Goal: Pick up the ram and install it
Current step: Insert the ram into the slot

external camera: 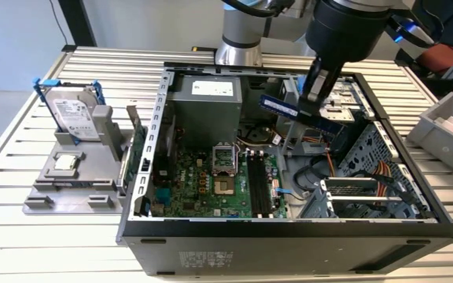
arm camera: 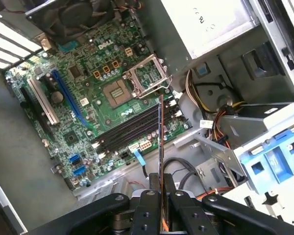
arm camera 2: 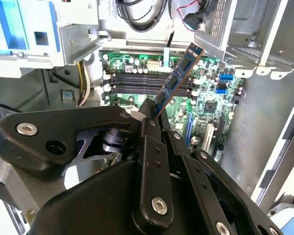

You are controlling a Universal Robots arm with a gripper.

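ram (arm camera 2: 179, 78) clamped in pincer (arm camera 2: 149, 120), tilted — held over open computer case (external camera: 289, 242)

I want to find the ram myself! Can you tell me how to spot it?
Find the big open computer case. Above it hangs the black gripper, shut on the ram: a thin, narrow bluish stick with small chips, tilted in the air. Unlike the silver hard drive and the wider green card on the grey stand beside the case, it rests on nothing.
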